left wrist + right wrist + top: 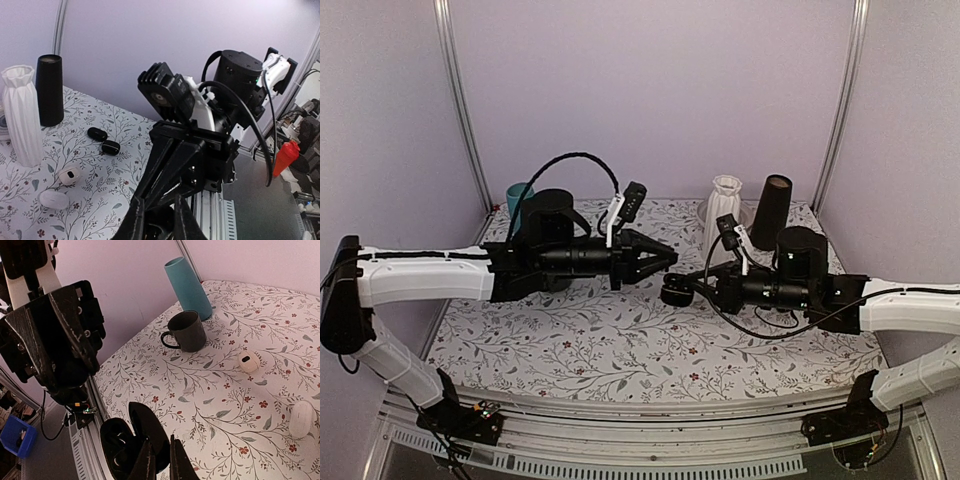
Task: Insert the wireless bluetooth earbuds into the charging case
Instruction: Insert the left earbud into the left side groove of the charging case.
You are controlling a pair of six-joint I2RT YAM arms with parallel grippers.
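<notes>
The right claw grasps the lid-open charging case above the worktop's middle. Two black earbuds lie toward the far right corner near a black tumbler. Whether the left claw is clenched, I cannot tell

The left arm and right arm have smooth white links joined by black housings, each with a black cylindrical motor near the wrist. Thin black cables loop above; white-and-black cameras top the tapering black left gripper and right gripper.
</notes>
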